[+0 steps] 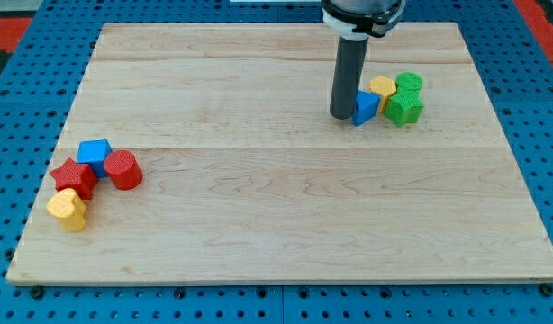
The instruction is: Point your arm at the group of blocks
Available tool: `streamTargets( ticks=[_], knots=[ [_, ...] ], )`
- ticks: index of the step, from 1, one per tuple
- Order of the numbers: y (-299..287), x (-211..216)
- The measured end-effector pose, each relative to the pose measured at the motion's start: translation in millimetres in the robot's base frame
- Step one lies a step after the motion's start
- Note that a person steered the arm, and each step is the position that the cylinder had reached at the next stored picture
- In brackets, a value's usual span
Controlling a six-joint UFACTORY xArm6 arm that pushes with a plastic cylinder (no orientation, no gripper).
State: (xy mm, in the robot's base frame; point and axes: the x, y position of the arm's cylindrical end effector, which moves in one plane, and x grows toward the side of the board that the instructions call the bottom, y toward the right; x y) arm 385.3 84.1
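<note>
At the board's (285,234) eight o'clock I see a yellow heart (67,210), red star (75,176), blue cube (95,155) and red cylinder (123,169). At two o'clock, my tip (342,116) touches the blue triangle (366,107), beside the yellow block (383,89), green cylinder (409,84) and green star (404,108). No pincer here.

Pale wood board, ribbed plastic-looking blocks, dark matt rod

The board (276,207) is light planked wood with fine grain and a smooth, faintly satin face; the red cylinder (123,169), blue triangular block (365,106) and green blocks (405,103) look like matt plastic with fine ridged sides; my tip (341,116) ends a dull black rod; the surround (15,135) is blue perforated sheet
</note>
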Motion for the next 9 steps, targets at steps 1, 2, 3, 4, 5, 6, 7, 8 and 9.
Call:
streamTargets(
  ticks=[1,2,3,4,5,6,7,8,9],
  knots=[
    [0.0,0.0],
    [-0.5,0.0],
    [9.8,-0.2],
    [16.9,-0.2],
    [25.9,1.3],
    [23.7,54.8],
    [45.8,80.8],
    [105.6,60.4],
    [153.9,29.0]
  ],
)
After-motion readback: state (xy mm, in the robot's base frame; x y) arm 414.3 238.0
